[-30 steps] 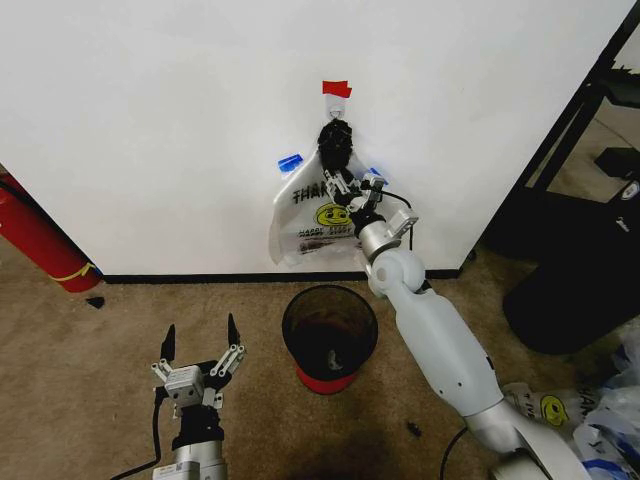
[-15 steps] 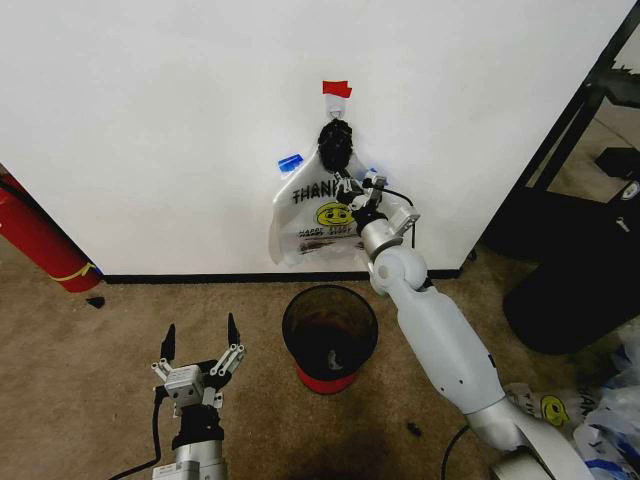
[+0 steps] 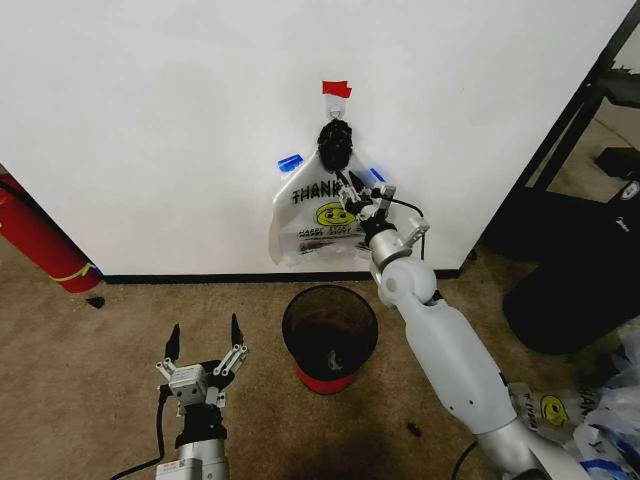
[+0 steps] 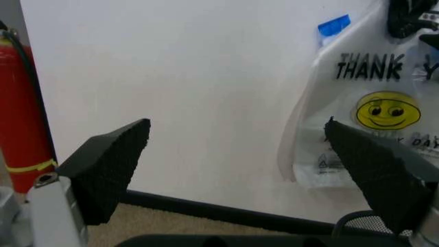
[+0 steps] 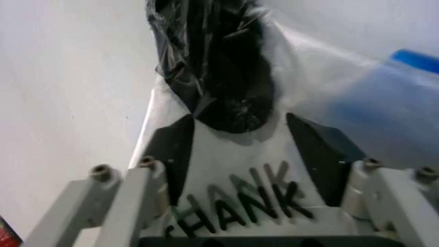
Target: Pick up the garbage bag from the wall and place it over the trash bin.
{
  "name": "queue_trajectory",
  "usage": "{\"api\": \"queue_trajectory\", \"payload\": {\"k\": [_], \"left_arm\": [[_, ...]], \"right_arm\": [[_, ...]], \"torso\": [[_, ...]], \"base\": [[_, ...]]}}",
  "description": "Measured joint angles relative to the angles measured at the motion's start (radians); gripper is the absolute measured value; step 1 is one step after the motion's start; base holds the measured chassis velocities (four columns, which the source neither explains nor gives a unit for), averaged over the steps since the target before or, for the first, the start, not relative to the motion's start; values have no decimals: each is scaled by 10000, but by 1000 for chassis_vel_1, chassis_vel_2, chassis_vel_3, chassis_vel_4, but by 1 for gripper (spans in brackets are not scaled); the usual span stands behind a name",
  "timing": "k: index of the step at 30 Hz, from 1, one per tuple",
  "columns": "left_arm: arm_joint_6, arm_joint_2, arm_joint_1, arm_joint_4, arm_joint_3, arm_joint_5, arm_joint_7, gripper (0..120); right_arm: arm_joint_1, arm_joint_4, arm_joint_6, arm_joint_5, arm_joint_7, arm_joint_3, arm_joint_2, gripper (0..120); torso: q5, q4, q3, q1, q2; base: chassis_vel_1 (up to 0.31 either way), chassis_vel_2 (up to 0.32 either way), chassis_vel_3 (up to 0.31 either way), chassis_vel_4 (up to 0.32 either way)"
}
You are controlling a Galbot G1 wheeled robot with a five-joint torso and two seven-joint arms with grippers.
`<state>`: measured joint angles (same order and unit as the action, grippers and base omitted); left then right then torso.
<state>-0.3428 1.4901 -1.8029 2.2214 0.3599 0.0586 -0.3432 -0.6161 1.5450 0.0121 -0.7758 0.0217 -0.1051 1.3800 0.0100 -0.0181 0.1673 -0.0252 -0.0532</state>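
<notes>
Translucent white plastic garbage bag (image 3: 318, 215) with black "THANK" print and yellow smiley: you find it hanging on the plain white wall (image 3: 160, 120) below red tape (image 3: 336, 89), its black bunched top (image 5: 216, 67) below the hook. Right tool (image 3: 359, 192): raised against the bag's upper part, fingers half open either side of the print, gripping nothing. Left tool (image 3: 203, 345): raised well above the carpet, fingers wide apart. Black wire-mesh trash bin (image 3: 329, 335): on the floor below the bag, its red base partly hidden.

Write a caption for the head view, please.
Right gripper open against the bag hanging on the wall, above the bin; left gripper waits open, raised.
</notes>
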Motion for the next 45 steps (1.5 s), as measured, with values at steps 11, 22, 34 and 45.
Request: {"api": "queue_trajectory", "payload": {"k": [11,22,34,45], "left_arm": [[-12,-47,-33,32,27,-42,-6,100],[-12,-85,-2,27,24,-115,-6,100],[-35,-110,-28,102,35,-161,-11,100],[-58,-209,-7,143,-41,-197,-15,100]], "right_arm": [[463,-424,176,-139,315,51,398,43],[678,-529,317,-412,566,45,502,1],[362,60,380,-468,720,32,336,0],[-1856,2041,423,489,622,-17,-418,0]], "torso": [[0,0,0,0,0],[0,0,0,0,0],[0,1,0,0,0],[-1,-1,0,0,-1]], "base": [[0,0,0,0],[0,0,0,0],[0,0,0,0],[0,0,0,0]]}}
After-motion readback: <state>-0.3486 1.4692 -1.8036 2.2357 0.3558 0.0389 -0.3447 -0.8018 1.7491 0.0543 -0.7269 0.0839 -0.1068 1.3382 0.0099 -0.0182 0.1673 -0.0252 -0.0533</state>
